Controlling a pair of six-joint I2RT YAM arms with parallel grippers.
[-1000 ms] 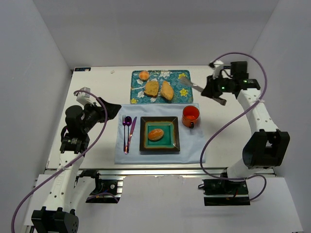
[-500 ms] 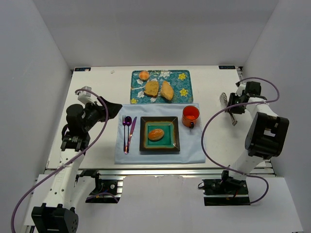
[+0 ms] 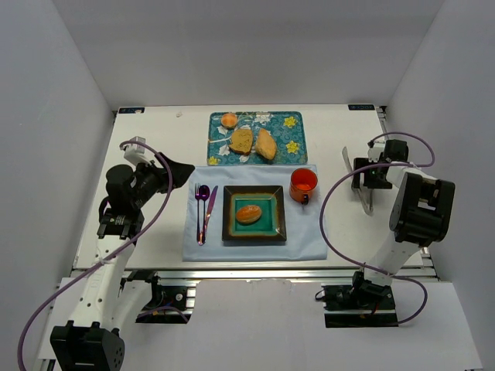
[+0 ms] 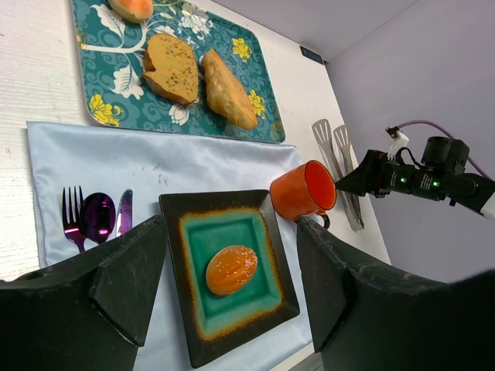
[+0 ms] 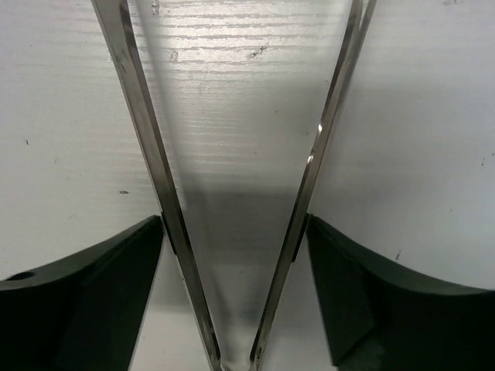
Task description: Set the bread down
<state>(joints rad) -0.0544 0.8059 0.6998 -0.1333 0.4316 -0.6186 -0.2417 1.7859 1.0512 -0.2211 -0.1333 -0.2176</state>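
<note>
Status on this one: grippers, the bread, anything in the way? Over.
Left gripper open, empty. Right gripper wide open, straddling the tongs. Bread sits on teal plate. Nothing blocking it.

- On my screens the bread [image 3: 247, 214] [image 4: 231, 269] is a small oval bun, orange-brown, with a glossy crust, and it looks whole.
- It lies flat on the teal middle of the square, dark-rimmed plate [image 3: 254, 191].
- From above, its long axis tilts slightly, with the right end farther from the arm bases.
</note>
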